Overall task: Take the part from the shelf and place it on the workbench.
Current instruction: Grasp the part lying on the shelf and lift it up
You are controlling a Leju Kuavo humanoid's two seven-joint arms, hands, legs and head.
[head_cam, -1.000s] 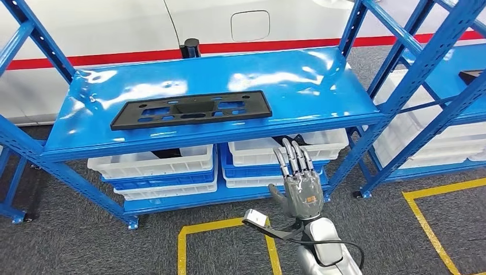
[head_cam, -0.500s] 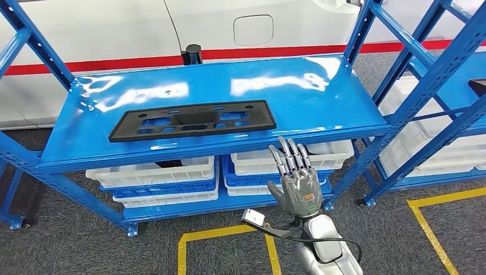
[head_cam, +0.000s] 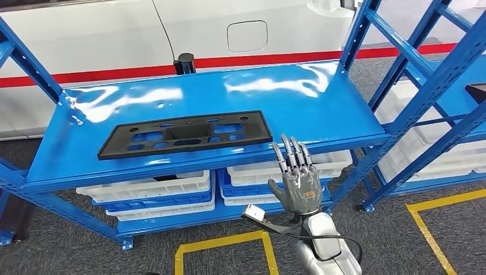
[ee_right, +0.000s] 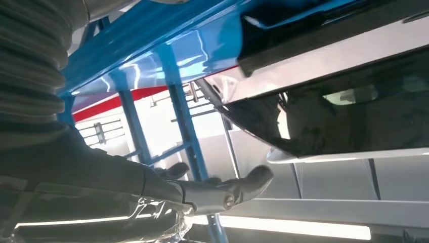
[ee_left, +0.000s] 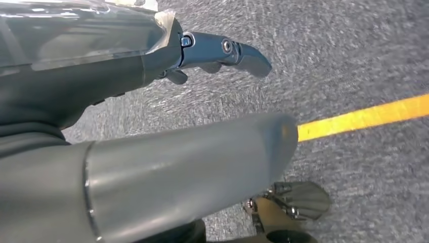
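Observation:
The part is a long flat black plastic panel with several cut-outs, lying on the glossy blue top shelf left of its middle. My right hand is raised in front of the shelf's front edge, to the right of the panel and above its level, fingers straight and apart, holding nothing. From the right wrist, the fingers point upward above the top of the blue shelf. The left wrist view shows my left hand over grey carpet, with extended fingers and nothing in it.
White bins sit on the lower shelf under the part. A second blue rack stands at the right, holding a dark object. Yellow tape lines mark the grey carpet. A white vehicle body is behind a red barrier belt.
The whole view has shifted as the camera moved closer to the shelf. My right hand has stayed in front of the shelf's front edge, still spread and empty.

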